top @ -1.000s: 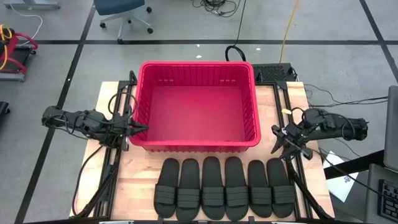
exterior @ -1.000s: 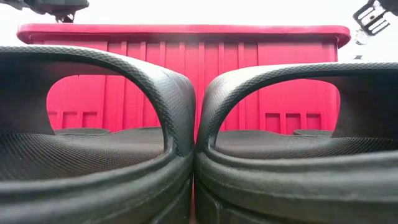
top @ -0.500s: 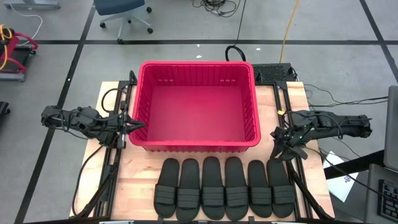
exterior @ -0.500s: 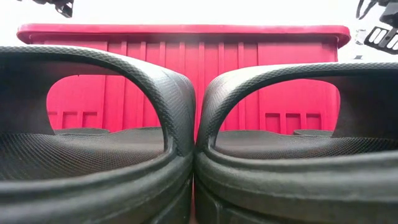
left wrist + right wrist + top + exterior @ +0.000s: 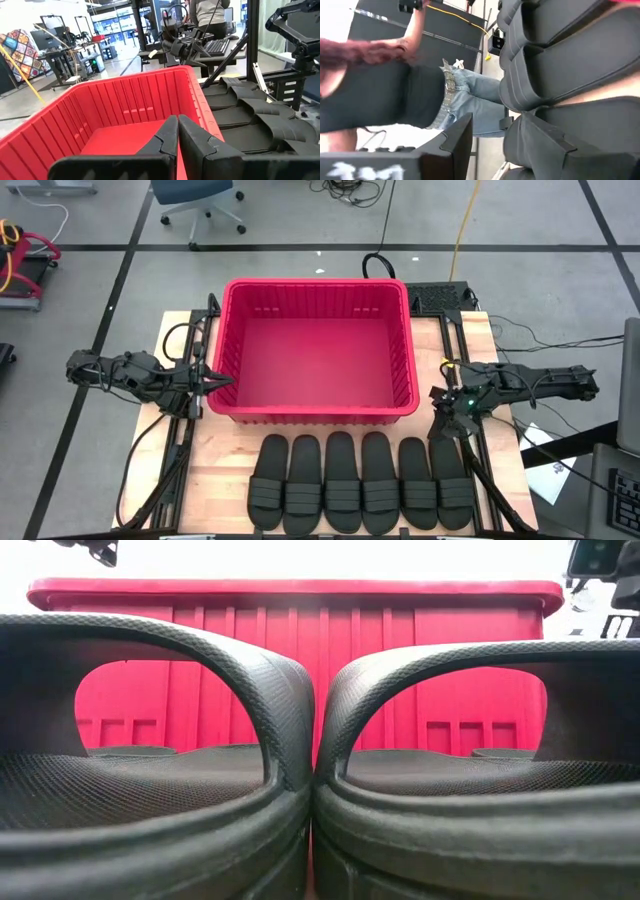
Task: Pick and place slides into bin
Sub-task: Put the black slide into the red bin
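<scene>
The right gripper (image 5: 440, 412), fingers spread and grasping nothing, hangs above the heel end of the rightmost of the slides (image 5: 452, 480), just off the bin's (image 5: 316, 412) right front corner, near the table's (image 5: 220, 460) right edge. The left gripper (image 5: 222, 383), clenched and empty, points over the bin's left rim, clear of it. Six slides lie side by side in one row along the table's front, bare wood between them and the bin. No lettering can be read
</scene>
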